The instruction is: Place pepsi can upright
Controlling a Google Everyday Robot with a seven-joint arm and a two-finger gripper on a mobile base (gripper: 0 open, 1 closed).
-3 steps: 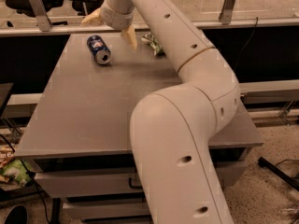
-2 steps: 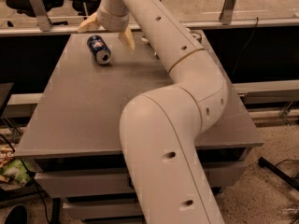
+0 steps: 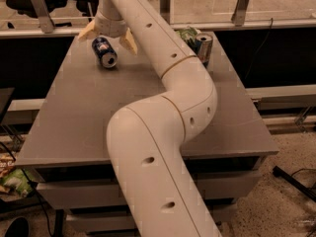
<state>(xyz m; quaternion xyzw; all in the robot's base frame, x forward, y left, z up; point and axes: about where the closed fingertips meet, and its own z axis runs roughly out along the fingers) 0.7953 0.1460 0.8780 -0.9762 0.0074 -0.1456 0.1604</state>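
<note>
The pepsi can (image 3: 104,52), dark blue with a silver end facing me, lies on its side at the far left of the grey table (image 3: 74,117). My gripper (image 3: 107,37) is open just above and behind it. One tan finger (image 3: 87,31) is to the can's left and the other finger (image 3: 129,41) to its right, so the jaws straddle the can without closing on it. My white arm (image 3: 168,107) reaches across the table from the front.
A taller silver-and-blue can (image 3: 203,46) stands upright at the far right of the table, next to a green bag (image 3: 186,33). A rail with metal posts (image 3: 39,9) runs behind the table. A snack bag (image 3: 12,179) lies on the floor at left.
My gripper has shifted slightly left and lower, closer around the can. My arm has swung, uncovering the upright can and green bag at the right. The pepsi can has not moved.
</note>
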